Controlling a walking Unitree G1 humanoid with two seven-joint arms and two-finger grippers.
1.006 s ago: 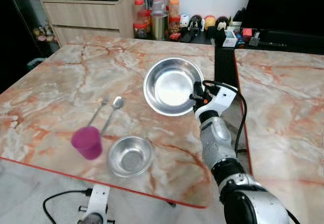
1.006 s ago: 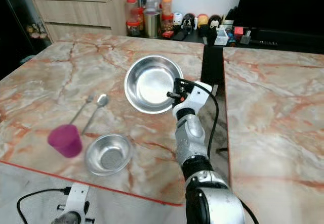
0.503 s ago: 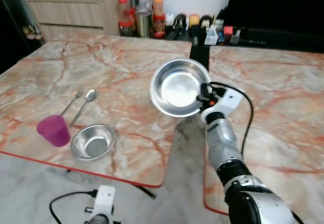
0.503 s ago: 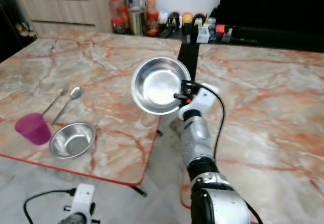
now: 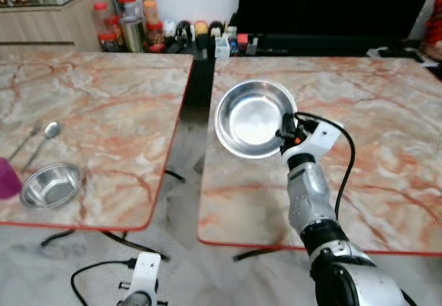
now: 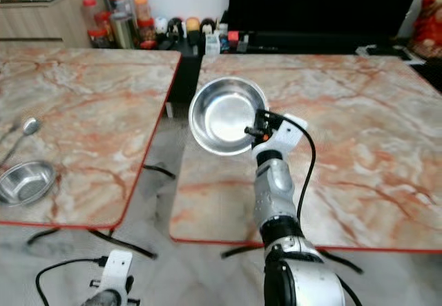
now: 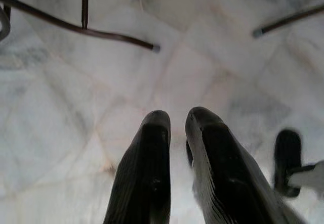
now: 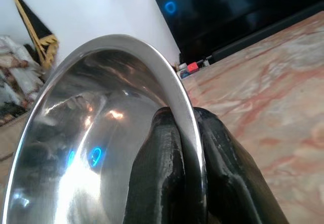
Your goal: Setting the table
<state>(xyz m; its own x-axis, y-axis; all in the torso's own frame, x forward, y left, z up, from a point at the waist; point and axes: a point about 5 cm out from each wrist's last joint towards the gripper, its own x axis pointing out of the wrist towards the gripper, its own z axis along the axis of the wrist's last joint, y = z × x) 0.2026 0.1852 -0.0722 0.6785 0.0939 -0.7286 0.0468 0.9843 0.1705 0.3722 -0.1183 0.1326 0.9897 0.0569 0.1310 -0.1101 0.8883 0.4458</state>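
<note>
Your head pair looks forward and down over two marble tables (image 5: 103, 112), both eyes sharing the bowl (image 5: 254, 117). Your right wrist camera sits right against that bowl's rim. Your left wrist camera faces the floor (image 7: 61, 113), low.

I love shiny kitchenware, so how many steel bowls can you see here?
2. The large round steel bowl is held by its rim in the right gripper, above the right marble table. The small steel bowl sits on the left marble table.
</note>
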